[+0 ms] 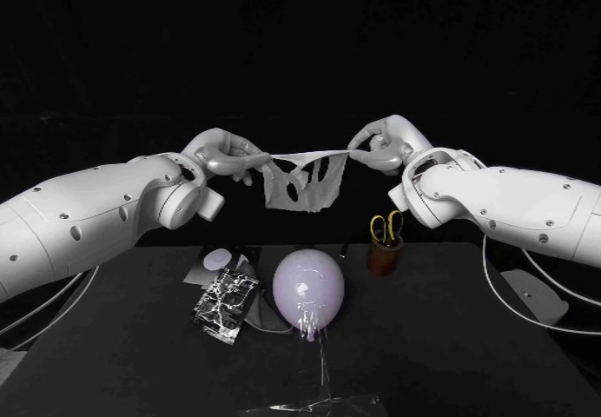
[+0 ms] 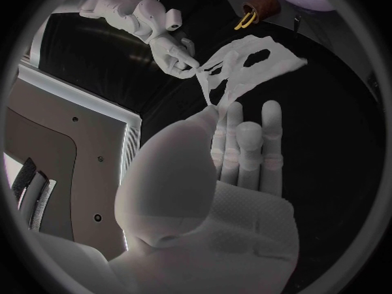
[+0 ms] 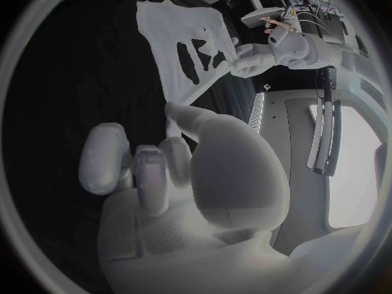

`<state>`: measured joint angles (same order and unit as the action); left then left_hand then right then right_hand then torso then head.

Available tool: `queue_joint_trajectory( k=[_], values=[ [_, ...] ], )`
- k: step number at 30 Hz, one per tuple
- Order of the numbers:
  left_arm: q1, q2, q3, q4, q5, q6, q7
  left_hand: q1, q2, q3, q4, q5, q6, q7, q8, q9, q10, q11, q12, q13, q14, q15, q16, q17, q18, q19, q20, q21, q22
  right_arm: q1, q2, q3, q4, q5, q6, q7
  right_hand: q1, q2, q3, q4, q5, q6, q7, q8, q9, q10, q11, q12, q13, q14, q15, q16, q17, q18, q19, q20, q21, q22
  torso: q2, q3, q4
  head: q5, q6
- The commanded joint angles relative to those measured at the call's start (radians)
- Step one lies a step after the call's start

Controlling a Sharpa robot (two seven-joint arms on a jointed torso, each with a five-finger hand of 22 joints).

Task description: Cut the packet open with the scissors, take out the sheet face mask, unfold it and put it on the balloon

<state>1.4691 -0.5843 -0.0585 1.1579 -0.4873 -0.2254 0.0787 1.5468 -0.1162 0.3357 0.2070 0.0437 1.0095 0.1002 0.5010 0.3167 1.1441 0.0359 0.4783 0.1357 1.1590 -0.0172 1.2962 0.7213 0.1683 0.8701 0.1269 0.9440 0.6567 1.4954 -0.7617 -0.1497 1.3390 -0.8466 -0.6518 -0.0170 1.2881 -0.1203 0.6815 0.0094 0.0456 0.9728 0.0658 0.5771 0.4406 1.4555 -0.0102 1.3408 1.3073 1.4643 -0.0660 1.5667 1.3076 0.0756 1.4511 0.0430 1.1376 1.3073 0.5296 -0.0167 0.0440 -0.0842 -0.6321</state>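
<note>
Fingers of the left hand pinch one upper corner of the sheet face mask. The right hand pinches the opposite upper corner, so both hands are closed on the mask and it is stretched between them in the air, higher than the balloon.

The mask is unfolded. It is a thin, pale, limp sheet whose top edge is pulled into a taut band from hand to hand, while the rest hangs down from it. Dark cut-out holes show through the sheet, and its lower edge is uneven and slightly curled. In the left wrist view the mask narrows to a strip that runs to the tip of that hand's thumb, with the other fingers held straight beside it.

The balloon is pale lilac, glossy and egg-shaped, and sits on the black table, nearer the robot than the mask. Just beside the balloon on the robot's left lies the packet, dark with a silvery pattern. Behind the balloon and to the robot's right, the yellow-handled scissors stand handles-up in a brown holder.
</note>
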Motion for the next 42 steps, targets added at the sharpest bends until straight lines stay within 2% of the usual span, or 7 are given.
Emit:
queue_joint_trajectory(
  k=[1,13,29,33,38,42],
  values=[
    [0.004,0.003,0.0,-0.004,-0.037,0.029,-0.034,-0.006,0.0,0.044,-0.036,0.003,0.007,-0.003,0.005,0.001,0.009,0.001,-0.006,-0.001,0.007,0.001,0.005,0.002,0.012,0.0,-0.004,0.006,0.001,0.006,0.001,0.001,-0.005,-0.007,-0.009,0.012,-0.001,0.009,-0.001,-0.003,0.003,0.009,0.001,0.004,0.001,0.007,0.002,-0.004,0.089,0.106,-0.001,0.004,0.263,-0.004,0.003,-0.003,0.003,0.168,0.0,-0.001,0.0007,-0.001,0.001],
    [0.004,0.001,-0.001,0.008,0.009,0.024,-0.017,-0.007,0.002,0.048,-0.03,0.004,0.006,-0.004,0.0,-0.002,0.009,0.001,-0.011,-0.006,0.026,0.0,0.022,0.035,0.013,0.001,-0.004,0.009,0.004,0.012,0.004,0.002,0.01,-0.006,0.063,-0.007,-0.001,0.009,-0.001,-0.004,0.003,0.009,0.001,0.004,0.001,0.007,0.002,-0.004,0.089,0.106,-0.001,0.004,0.263,-0.003,0.001,-0.003,-0.004,0.166,-0.001,-0.0018,-0.0001,-0.005,0.006],
    [0.004,-0.017,0.006,0.02,0.136,0.0,0.028,-0.005,0.004,0.052,-0.029,0.004,0.004,-0.003,-0.002,-0.003,0.009,0.001,-0.013,-0.008,0.029,0.0,0.027,0.039,0.013,0.002,-0.005,0.012,0.007,0.013,-0.006,0.001,0.041,-0.018,0.102,-0.032,-0.002,0.009,-0.002,-0.004,0.003,0.009,0.001,0.004,0.001,0.007,0.002,-0.004,0.089,0.106,-0.001,0.004,0.263,-0.003,0.001,-0.003,-0.004,0.166,-0.001,-0.0009,-0.0012,-0.009,0.008],
    [0.005,-0.021,0.007,0.021,0.141,0.0,0.034,-0.004,0.004,0.052,-0.029,0.004,0.004,-0.003,-0.003,-0.003,0.009,0.001,-0.014,-0.008,0.03,0.0,0.028,0.04,0.013,0.002,-0.005,0.012,0.007,0.012,-0.01,0.001,0.046,-0.02,0.103,-0.035,-0.002,0.009,-0.002,-0.004,0.003,0.009,0.001,0.004,0.001,0.007,0.002,-0.004,0.089,0.106,-0.001,0.004,0.263,-0.003,0.001,-0.003,-0.004,0.166,-0.002,0.0,0.0009,-0.009,0.009],
    [0.007,-0.021,0.008,0.017,0.103,0.024,0.035,-0.003,0.004,0.053,-0.03,0.004,0.004,-0.002,-0.003,-0.003,0.009,0.001,-0.014,-0.008,0.03,0.0,0.028,0.041,0.013,0.002,-0.005,0.013,0.007,0.012,-0.027,0.0,0.08,0.022,0.106,-0.044,-0.002,0.009,-0.002,-0.004,0.003,0.009,0.001,0.004,0.001,0.008,0.002,-0.003,0.089,0.106,-0.001,0.004,0.263,-0.003,0.001,-0.003,-0.004,0.166,0.0,-0.001,0.0011,-0.009,0.008],
    [0.007,-0.018,0.008,0.007,0.033,0.057,0.033,0.0,0.003,0.055,-0.032,0.004,0.005,-0.002,-0.003,-0.003,0.009,0.001,-0.015,-0.009,0.032,0.0,0.031,0.046,0.013,0.002,-0.005,0.014,0.009,0.012,-0.054,0.0,0.139,0.091,0.114,-0.051,-0.002,0.009,-0.002,-0.004,0.003,0.009,0.001,0.004,0.001,0.007,0.002,-0.004,0.089,0.106,-0.001,0.004,0.263,-0.002,0.001,-0.003,-0.005,0.166,-0.002,-0.0024,0.0006,-0.011,0.008]
  ],
)
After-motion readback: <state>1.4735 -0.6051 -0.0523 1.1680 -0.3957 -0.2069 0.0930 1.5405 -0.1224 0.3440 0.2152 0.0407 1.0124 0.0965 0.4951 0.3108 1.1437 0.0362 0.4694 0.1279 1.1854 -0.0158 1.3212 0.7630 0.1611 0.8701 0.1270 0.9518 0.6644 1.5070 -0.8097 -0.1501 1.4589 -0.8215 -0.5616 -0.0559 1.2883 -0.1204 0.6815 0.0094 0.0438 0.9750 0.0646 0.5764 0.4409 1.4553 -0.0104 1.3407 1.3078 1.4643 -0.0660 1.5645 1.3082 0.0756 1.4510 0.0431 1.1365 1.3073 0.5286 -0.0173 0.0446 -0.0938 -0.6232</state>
